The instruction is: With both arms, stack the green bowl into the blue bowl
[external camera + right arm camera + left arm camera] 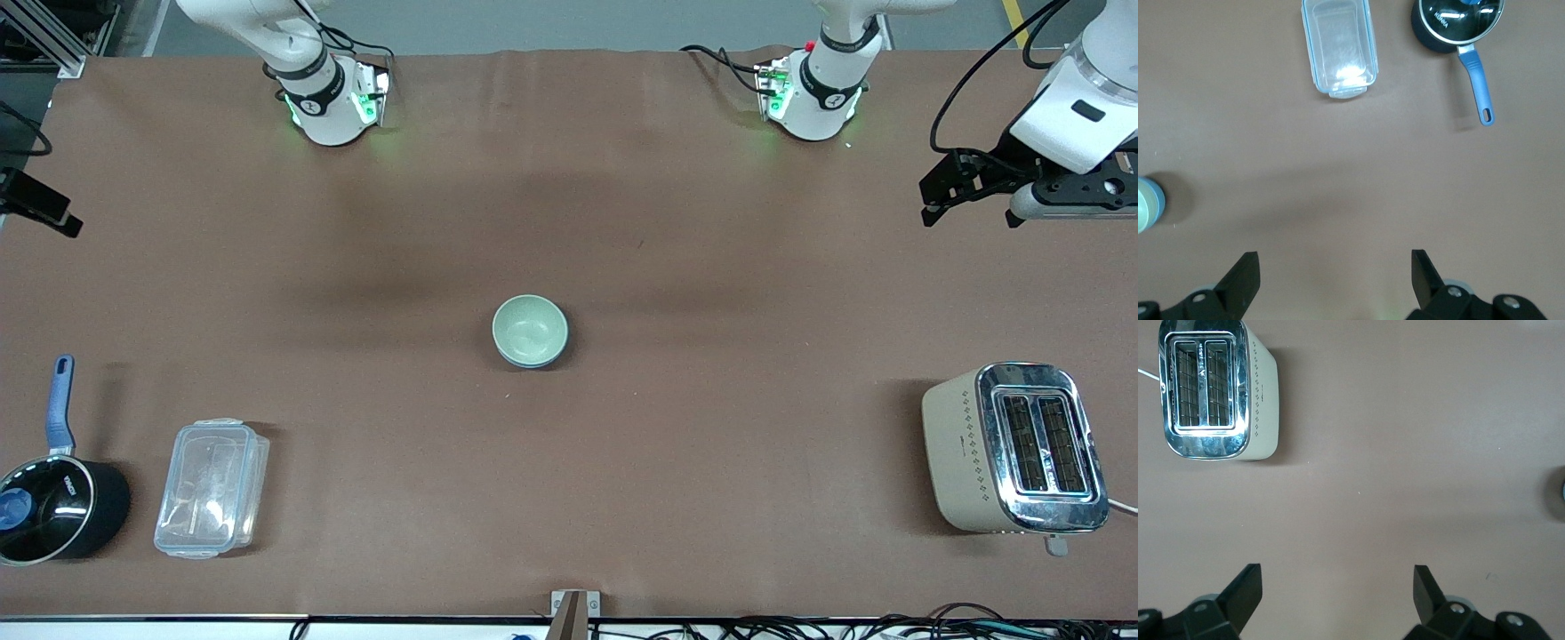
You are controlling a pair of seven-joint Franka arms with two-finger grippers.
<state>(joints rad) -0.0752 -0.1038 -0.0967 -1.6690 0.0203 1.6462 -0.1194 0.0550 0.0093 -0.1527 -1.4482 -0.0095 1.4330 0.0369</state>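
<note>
Green bowl already sits nested in the blue bowl at mid-bench, so the stacking looks done. Left gripper hangs over the bench's left-arm end and right gripper over the right-arm end near the saucepan, jaws spread and empty; nothing seems left beyond parking the arms.

I see brown table filling frame. Blue bowl sits at centre, green bowl nested in it. Lower left of frame: black saucepan with blue handle, clear lidded container just beside it. Lower right: cream toaster, chrome top. Two arm bases stand along top edge.
</note>
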